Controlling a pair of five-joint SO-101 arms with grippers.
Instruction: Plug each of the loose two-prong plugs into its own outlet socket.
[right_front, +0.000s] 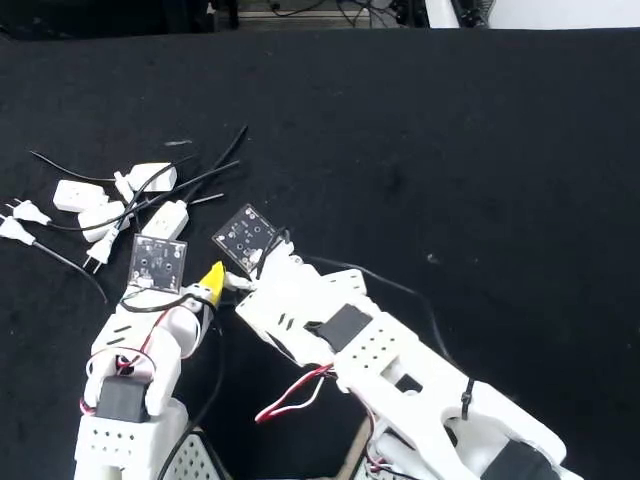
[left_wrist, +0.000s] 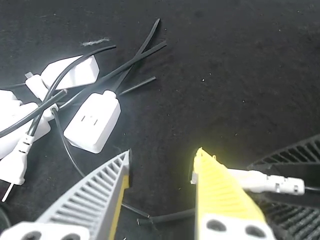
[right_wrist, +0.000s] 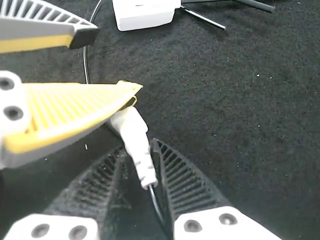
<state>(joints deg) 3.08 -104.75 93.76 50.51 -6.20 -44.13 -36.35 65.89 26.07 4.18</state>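
Observation:
My right gripper is shut on a white two-prong plug, held by its cord end between the black fingers. The plug's head lies against the outer side of the yellow finger of my left gripper, which is open with nothing between its fingers. In the high view the held plug sits between the two arms near the table's front left. A white outlet socket lies just beyond the left gripper, slots facing up. More white sockets and loose plugs lie in a tangle at the left.
Black cords cross over the sockets and trail toward the table's middle. The held plug's black cord runs under the left gripper. The black table is bare to the right and at the back.

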